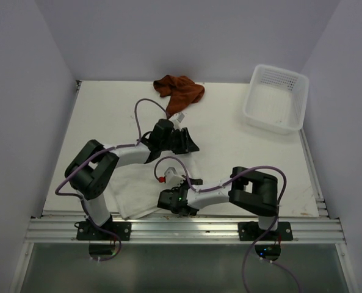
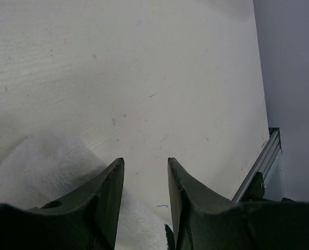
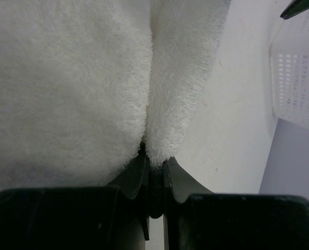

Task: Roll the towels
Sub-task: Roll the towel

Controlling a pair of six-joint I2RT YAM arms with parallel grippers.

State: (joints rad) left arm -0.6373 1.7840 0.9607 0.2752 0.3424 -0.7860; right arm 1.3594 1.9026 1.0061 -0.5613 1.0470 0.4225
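the white terry towel lies spread by the near edge, left of centre. it looks soft, light and limp, best taken at a hem. the right gripper is pinched tight on a fold of its edge. the left gripper hovers, fingers apart, over the towel's far border. a rust towel lies crumpled at the far edge.

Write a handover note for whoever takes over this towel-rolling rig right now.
Left claw: open, holding nothing, hovers at the edge of the fluffy white terry towel.
Right claw: shut on a fold of that towel's edge.
Crumpled rust-brown cloth towel: at the table's far edge, untouched.
White perforated plastic basket: far right corner.
Done: no finished roll visible.
Left: roll both towels.
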